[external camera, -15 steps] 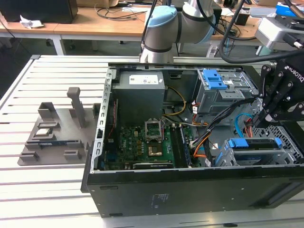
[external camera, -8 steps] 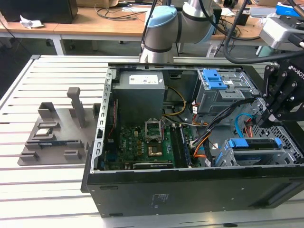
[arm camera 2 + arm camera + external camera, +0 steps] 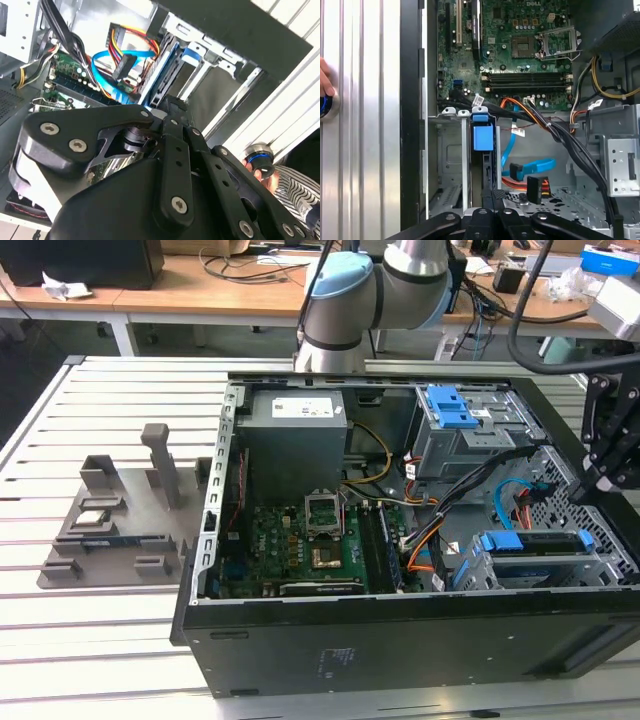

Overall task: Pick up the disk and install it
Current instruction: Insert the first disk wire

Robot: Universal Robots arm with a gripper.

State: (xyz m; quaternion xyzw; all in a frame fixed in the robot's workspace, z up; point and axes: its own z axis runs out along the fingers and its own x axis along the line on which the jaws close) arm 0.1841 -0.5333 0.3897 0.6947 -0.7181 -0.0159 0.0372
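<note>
Disk (image 3: pixel 484 165) seated in drive cage — gripper (image 3: pixel 608 475) just above.

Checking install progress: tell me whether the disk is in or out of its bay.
In. The disk stands edge-up in the metal bay of the computer case; the hand is above it.

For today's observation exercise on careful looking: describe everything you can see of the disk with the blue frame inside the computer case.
The disk sits on edge in the metal drive cage at the open computer case's near corner, on the exterior view's right. It shows as a slim dark slab with bright blue plastic along its top edge and a blue tab at one end; the first wrist view shows that blue tab end-on between the cage rails. The gripper hangs just above it, apart. Blue and orange cables lie beside it.
</note>
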